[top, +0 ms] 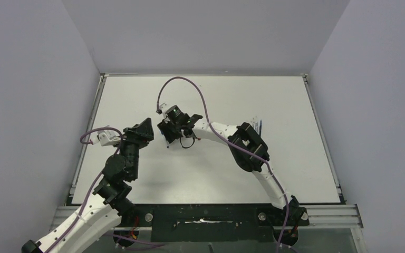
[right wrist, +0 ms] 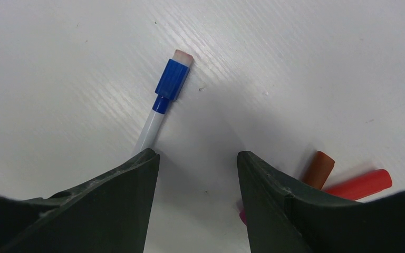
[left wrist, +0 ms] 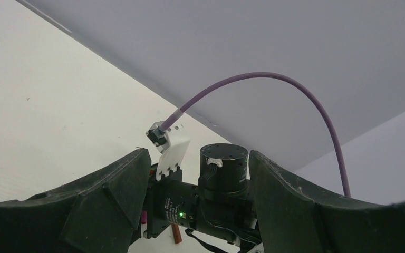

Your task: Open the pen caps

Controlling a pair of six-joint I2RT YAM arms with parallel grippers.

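Hanging low over the white table (top: 216,174), the right gripper (right wrist: 198,155) has its jaws apart, with only bare table between them. Just ahead of the right gripper lies a pen (right wrist: 150,129) with a white barrel, its blue cap (right wrist: 172,79) still on. The barrel runs back under one finger (right wrist: 111,205); whether they touch cannot be told. Beside the other finger of the right gripper lie a brown cap (right wrist: 318,168) and a red cap (right wrist: 363,184), close together. The left gripper (top: 143,129) stands just left of the right gripper, its jaws also apart and holding nothing. More pens (top: 257,125) lie well to the right of the right gripper, partly hidden by the arm.
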